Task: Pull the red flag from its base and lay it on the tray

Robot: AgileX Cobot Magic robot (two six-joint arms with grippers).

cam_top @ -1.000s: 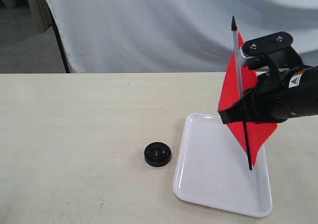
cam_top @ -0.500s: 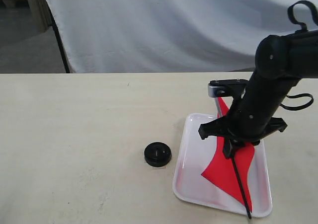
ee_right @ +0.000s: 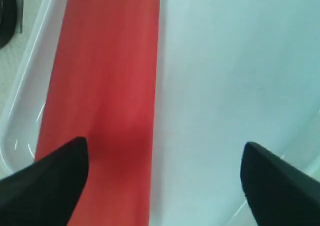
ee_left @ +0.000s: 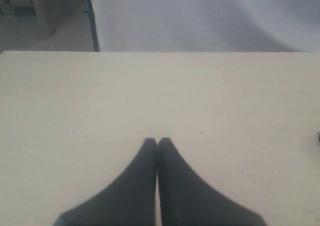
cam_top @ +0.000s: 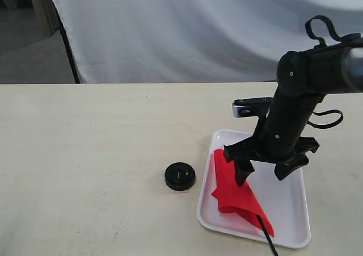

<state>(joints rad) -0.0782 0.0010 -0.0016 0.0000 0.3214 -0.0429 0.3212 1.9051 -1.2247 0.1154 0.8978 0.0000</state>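
The red flag (cam_top: 235, 188) lies flat in the white tray (cam_top: 286, 202), its black pole end sticking out over the tray's near rim. In the right wrist view the red cloth (ee_right: 100, 85) covers one side of the tray floor (ee_right: 235, 75). My right gripper (cam_top: 265, 175) hovers just above the tray, open, with nothing between its fingers (ee_right: 55, 181). The black round base (cam_top: 180, 176) sits on the table to the left of the tray, empty. My left gripper (ee_left: 157, 142) is shut over bare table, out of the exterior view.
A beige table (cam_top: 85, 154) carries everything. A white cloth backdrop (cam_top: 187, 29) hangs behind it, with a dark stand leg (cam_top: 69, 46) at the back left.
The right gripper carried the flag down from upright to flat in the tray, then let go of it and opened. The flag now lies further left in the tray.
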